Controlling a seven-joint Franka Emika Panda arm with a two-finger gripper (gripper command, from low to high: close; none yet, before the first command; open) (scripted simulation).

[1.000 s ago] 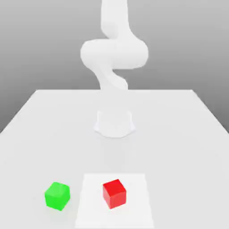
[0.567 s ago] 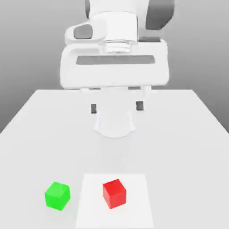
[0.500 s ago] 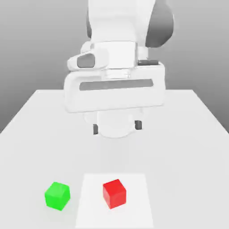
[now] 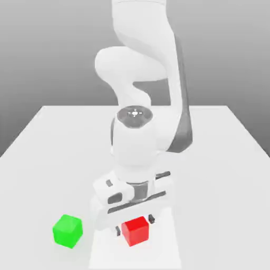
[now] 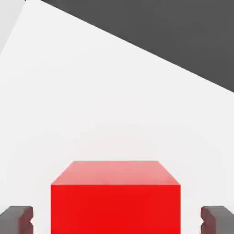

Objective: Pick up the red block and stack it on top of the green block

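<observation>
Near the table's point(image 4: 47, 158) front edge, the claw point(image 4: 134, 224), fingers apart, straddles the red block point(image 4: 135, 230); closing should come next, then carrying to the green block point(image 4: 67, 231).

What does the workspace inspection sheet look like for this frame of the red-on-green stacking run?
Surface: white table, with a brighter white patch under the red block.
Job's things: red block sits on the patch, not lifted; green block stands apart from it toward the exterior view's left, with nothing on top.
Clutter: nothing seen.
Pincer: pincer is low over the red block, open, one dark fingertip on each side with a gap to the block.
Cables: nothing seen.
Surroundings: plain grey backdrop; the arm's base stands at mid-table.
</observation>
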